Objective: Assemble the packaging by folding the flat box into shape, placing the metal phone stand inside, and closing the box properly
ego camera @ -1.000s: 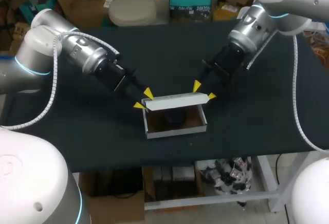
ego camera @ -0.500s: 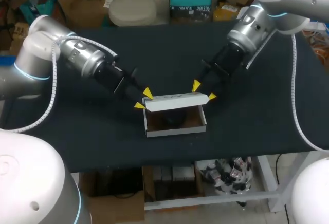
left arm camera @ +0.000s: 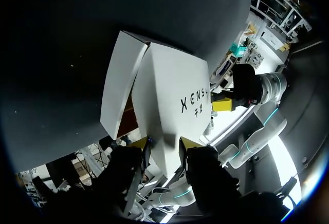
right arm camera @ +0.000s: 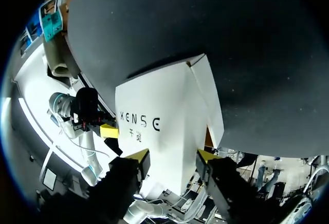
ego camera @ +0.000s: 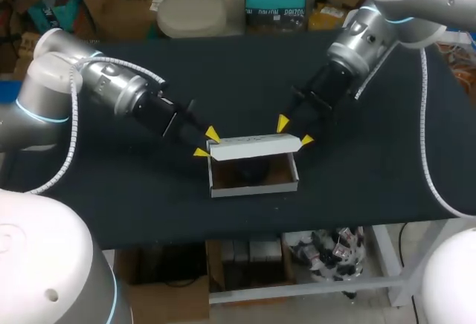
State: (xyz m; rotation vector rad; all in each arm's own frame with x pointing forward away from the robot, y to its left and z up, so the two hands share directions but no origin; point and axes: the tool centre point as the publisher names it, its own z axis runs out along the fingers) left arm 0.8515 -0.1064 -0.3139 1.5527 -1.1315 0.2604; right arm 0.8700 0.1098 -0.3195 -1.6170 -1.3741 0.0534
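Two grippers hold the raised lid flap point(ego camera: 253, 146) of the white cardboard box point(ego camera: 253, 188) by its short ends, the left gripper point(ego camera: 207, 143) and the right gripper point(ego camera: 294, 131) each with yellow tips clamped across its width, near the middle of the black cloth table point(ego camera: 245, 71). Only the head view looks into the brown interior, where a dark rounded object point(ego camera: 249, 169) lies; the wrist views show the flap's smooth printed face.

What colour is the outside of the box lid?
White, with dark print on it. The lid shows best in the left wrist view.
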